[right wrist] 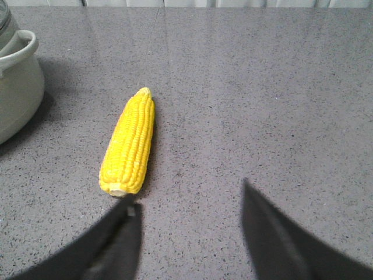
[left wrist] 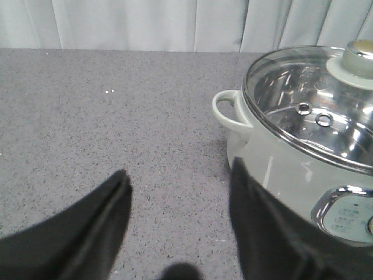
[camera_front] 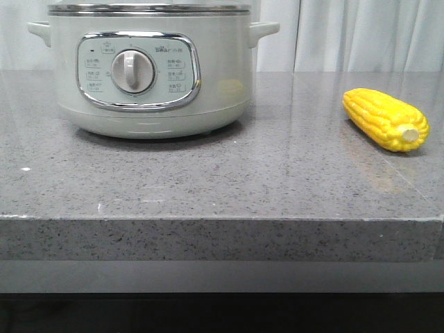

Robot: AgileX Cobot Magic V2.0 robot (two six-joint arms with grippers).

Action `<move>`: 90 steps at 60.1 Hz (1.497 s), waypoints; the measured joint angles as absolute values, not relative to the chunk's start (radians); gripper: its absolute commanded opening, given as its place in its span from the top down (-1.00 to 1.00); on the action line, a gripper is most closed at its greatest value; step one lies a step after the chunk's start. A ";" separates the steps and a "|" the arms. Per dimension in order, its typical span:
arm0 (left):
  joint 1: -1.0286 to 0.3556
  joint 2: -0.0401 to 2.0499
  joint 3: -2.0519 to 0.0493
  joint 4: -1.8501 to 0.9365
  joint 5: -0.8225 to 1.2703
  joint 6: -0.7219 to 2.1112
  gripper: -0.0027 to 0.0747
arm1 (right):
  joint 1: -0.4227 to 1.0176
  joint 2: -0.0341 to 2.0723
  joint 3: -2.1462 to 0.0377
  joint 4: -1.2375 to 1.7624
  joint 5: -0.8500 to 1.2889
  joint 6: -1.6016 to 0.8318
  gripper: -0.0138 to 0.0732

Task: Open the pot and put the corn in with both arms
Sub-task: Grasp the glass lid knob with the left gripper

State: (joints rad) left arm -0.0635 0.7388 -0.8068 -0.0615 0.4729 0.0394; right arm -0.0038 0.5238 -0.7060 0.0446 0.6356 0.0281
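A: Where does the large round pale grey-green electric pot [camera_front: 149, 69] sit?

B: In the front view it fills the upper left of the frame, standing on the speckled grey stone surface [camera_front: 229, 177]. Its chrome-framed control panel [camera_front: 137, 71] with the central white dial [camera_front: 132, 71] faces the camera, and a side handle sticks out at each edge of the body.

A: Is it open?

B: No. The left wrist view shows a clear glass lid [left wrist: 315, 105] with a pale round knob [left wrist: 356, 58] resting on the metal rim, at the right of the frame.

A: And the bright yellow corn cob [camera_front: 386, 118]?

B: It lies on the surface at the right of the front view, well apart from the pot, its pale stub end turned toward the lower right. In the right wrist view it sits left of centre, stub end toward the bottom of the frame.

A: What about the jaws?

B: The left gripper [left wrist: 178, 186] has its jaws spread wide with only bare surface between them; one dark finger [left wrist: 262, 221] lies just beside the pot's wall. The right gripper [right wrist: 189, 204] is likewise released and holds nothing; one finger [right wrist: 119, 233] is just beside the cob's stub end, though I cannot tell whether it touches. Pale curtains [camera_front: 361, 35] hang behind.
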 measured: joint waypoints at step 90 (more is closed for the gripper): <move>-0.446 1.608 -1.426 -0.158 0.192 0.039 -0.58 | -0.004 0.524 -0.706 0.045 0.638 0.027 -0.66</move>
State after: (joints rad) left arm -0.4458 1.6076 -1.4260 -0.1577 0.1919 0.0394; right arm -0.0038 0.5238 -0.7060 0.0446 0.6378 0.0273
